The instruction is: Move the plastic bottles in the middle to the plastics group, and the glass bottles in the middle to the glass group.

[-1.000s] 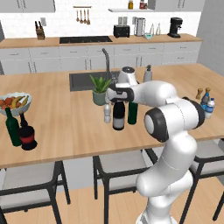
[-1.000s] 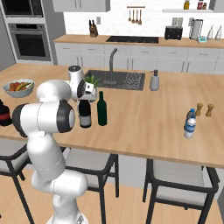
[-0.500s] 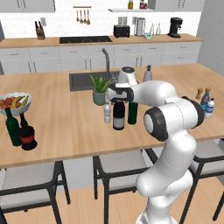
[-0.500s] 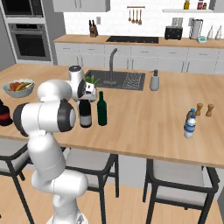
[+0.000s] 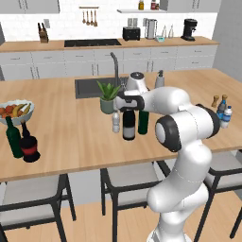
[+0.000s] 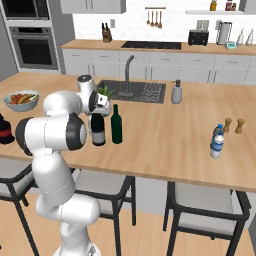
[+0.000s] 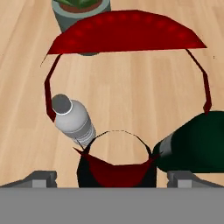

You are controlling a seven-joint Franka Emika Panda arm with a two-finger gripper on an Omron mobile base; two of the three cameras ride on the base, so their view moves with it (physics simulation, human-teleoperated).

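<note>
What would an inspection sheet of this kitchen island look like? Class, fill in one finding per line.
Surface: wooden island counter with a sink set into it.
Job's things: wine bottle, green bottle and small clear bottle standing upright mid-counter; glass group at the left end; plastics group at the right end.
Clutter: potted plant, fruit bowl, pepper mills, soap dispenser.
Grippers: gripper open, directly over the wine bottle's neck, holding nothing.
Cables: nothing seen.
Surroundings: stools, back counter with toaster.
</note>
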